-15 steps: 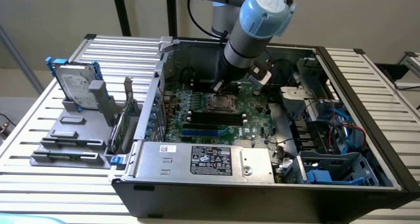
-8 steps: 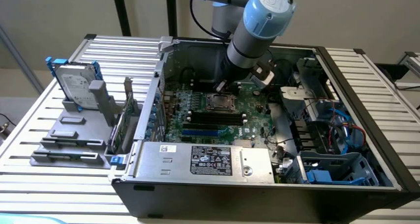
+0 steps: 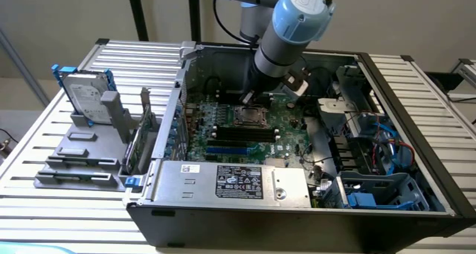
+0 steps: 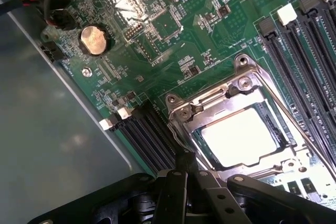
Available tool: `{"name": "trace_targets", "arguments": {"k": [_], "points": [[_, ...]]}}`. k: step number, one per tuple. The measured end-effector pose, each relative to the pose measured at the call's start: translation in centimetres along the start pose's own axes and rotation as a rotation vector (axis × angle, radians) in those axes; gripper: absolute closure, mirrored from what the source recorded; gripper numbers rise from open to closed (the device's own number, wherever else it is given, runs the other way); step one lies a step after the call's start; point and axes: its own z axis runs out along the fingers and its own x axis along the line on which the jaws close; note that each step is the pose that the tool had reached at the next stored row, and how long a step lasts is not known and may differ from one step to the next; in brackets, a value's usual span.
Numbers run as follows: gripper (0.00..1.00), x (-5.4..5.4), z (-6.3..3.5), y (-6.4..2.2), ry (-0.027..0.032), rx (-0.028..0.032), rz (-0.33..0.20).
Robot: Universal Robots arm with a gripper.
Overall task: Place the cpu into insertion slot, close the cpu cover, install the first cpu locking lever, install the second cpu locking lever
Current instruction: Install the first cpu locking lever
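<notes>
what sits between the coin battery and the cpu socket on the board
In the wrist view, only green board with small chips lies between the coin battery and the cpu cover.

Arm (image 3: 286, 39) reaches into open computer case (image 3: 387, 154) (over cpu cover (image 3: 251, 116)).

Behind my tool I see a plain beige wall (image 3: 416, 20) with two dark vertical poles (image 3: 137, 14) against it; below, a ribbed white metal table (image 3: 67, 215), evenly lit.

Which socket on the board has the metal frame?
The square insertion slot holding the cpu, under its silvery cpu cover; the long black memory slots have none.
</notes>
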Motion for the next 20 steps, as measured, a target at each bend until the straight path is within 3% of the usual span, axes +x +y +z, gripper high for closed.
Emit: {"name": "trace_targets", "arguments": {"k": [20], "points": [[0.89,0.19,0.07,-0.03,-0.0002,0.0009,0.0]]}}
